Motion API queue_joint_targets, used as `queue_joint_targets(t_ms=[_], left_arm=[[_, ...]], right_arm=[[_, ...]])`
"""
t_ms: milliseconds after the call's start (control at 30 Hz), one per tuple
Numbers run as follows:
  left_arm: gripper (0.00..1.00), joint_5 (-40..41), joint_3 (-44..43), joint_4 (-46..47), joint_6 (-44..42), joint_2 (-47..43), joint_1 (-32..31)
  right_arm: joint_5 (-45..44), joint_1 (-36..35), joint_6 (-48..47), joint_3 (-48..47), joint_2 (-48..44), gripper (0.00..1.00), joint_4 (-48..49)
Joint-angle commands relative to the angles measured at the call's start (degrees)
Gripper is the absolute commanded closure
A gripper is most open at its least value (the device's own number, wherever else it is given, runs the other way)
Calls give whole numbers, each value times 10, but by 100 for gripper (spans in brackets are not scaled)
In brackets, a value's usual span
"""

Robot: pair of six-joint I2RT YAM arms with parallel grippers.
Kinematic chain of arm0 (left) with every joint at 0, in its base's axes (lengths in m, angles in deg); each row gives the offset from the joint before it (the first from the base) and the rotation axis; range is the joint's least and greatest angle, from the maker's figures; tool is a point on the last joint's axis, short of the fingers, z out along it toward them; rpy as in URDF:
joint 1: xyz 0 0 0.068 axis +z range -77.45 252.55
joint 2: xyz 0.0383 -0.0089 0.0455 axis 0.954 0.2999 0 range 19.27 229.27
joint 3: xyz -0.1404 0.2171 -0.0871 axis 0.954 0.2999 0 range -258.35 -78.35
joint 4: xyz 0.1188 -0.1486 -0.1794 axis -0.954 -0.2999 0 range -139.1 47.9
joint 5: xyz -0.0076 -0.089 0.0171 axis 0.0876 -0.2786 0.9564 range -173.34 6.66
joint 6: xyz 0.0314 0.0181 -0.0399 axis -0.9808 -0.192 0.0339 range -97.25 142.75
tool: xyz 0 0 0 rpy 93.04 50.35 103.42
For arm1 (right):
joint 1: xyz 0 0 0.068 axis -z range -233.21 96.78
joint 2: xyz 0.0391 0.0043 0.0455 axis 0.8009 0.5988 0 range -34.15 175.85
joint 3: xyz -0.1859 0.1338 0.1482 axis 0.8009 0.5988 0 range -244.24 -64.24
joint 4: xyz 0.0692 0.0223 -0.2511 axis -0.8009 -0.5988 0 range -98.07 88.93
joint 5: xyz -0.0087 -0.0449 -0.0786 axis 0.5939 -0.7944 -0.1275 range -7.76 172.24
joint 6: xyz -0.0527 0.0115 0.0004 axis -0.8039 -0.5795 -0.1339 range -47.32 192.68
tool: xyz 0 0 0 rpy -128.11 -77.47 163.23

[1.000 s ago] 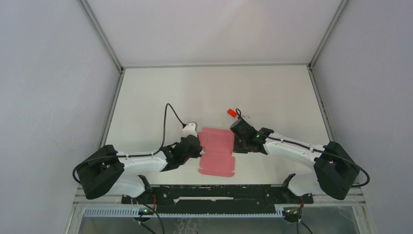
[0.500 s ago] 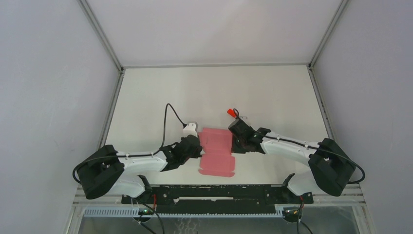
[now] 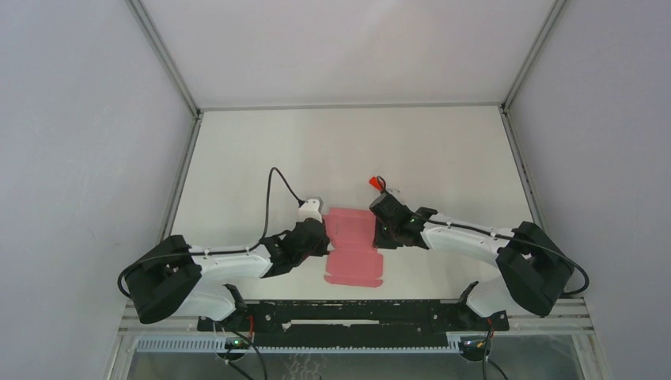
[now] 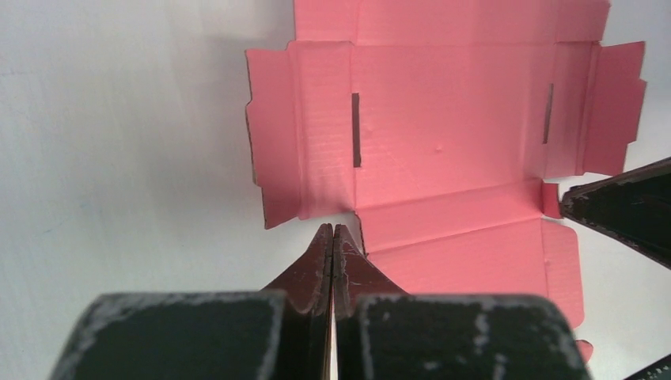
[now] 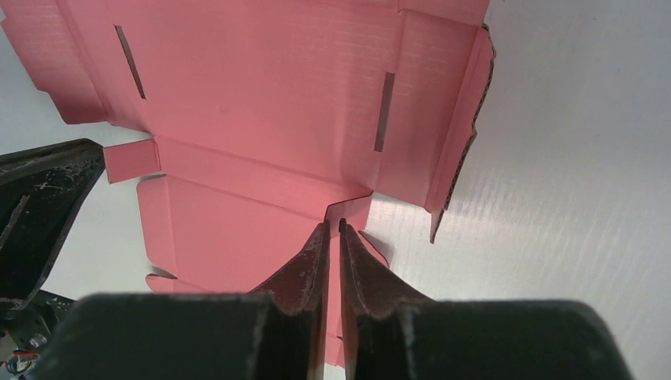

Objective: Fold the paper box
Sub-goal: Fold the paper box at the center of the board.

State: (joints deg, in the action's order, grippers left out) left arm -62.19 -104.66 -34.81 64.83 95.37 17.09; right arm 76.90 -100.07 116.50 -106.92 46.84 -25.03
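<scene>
box [image 3: 354, 245] lies flat on the table [image 3: 443, 158] between the arms. left gripper [image 4: 332, 237] fingers pressed together at its left notch; right gripper [image 5: 332, 231] shows a thin slit at the right notch (pinching card? cannot tell). better to work both side creases evenly, keeping the base pinned

Matt pink paper box [image 3: 354, 245] on a dull white table [image 3: 443, 158].
The box looks like thin cardboard, finely lined, with raw brown cut edges. Around it the table shows faint ribbing. At either side of the box, the left gripper [image 4: 332, 229] and right gripper [image 5: 332, 226] have dark, scuffed fingers worn chalky grey.
</scene>
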Motion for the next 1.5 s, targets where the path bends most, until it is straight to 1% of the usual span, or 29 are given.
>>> queue_joint_targets(t_ms=[0, 933, 1233, 1467], left_arm=[[100, -7, -37, 20, -1, 1, -1], [100, -15, -65, 19, -3, 23, -9], [100, -21, -71, 24, -2, 45, -14], [100, -22, -60, 35, 5, 57, -17]], right_arm=[[2, 2, -3, 0, 6, 85, 19], [3, 2, -6, 0, 82, 84, 43], [7, 1, -7, 0, 89, 84, 46], [9, 2, -8, 0, 95, 84, 48]])
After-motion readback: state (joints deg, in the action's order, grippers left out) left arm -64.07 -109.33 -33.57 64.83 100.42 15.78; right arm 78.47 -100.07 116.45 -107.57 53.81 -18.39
